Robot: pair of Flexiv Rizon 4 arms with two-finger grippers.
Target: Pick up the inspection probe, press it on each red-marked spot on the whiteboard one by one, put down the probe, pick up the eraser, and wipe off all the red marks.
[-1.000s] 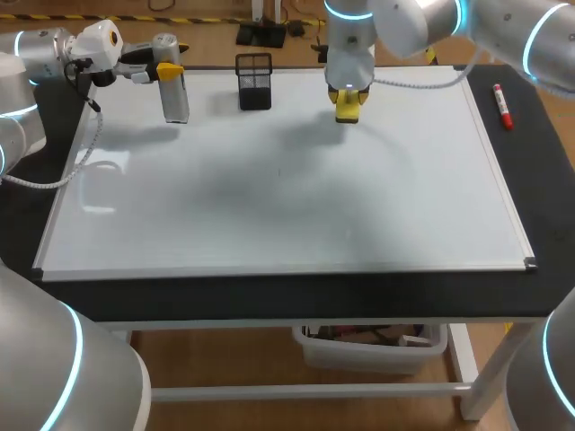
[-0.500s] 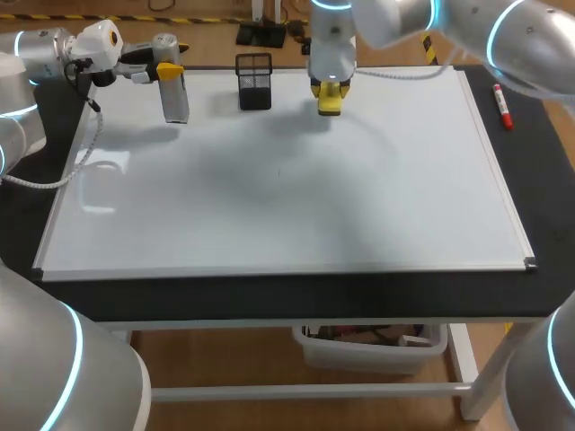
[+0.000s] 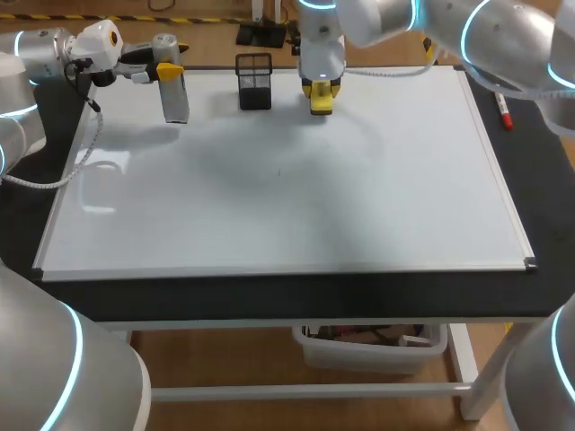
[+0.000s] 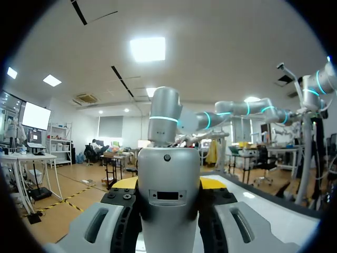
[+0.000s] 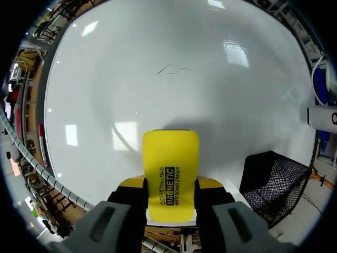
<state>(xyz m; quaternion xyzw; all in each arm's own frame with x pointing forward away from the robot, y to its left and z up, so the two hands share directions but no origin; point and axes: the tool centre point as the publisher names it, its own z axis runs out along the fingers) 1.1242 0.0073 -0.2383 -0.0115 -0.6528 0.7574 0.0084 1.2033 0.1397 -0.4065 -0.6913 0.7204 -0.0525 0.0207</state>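
Observation:
The grey, cylindrical inspection probe (image 3: 175, 97) hangs over the whiteboard's (image 3: 287, 197) far left corner, and my left gripper (image 3: 169, 70) is shut on its upper end. In the left wrist view the probe (image 4: 168, 211) fills the space between the two fingers. My right gripper (image 3: 321, 88) is shut on the yellow eraser (image 3: 321, 105) near the board's far edge, just right of a black mesh holder (image 3: 254, 81). In the right wrist view the eraser (image 5: 170, 168) sticks out ahead of the fingers over the white surface (image 5: 158, 79). I see no red marks, only faint grey smudges (image 5: 174, 68).
A red marker (image 3: 503, 108) lies on the black tabletop beyond the board's right edge, partly under my right arm. The mesh holder (image 5: 274, 184) stands close beside the eraser. The board's aluminium frame (image 3: 287, 268) runs along the near edge.
My right arm has carried the eraser left and toward the far edge, ending closer to the mesh holder. The left arm and probe have not moved.

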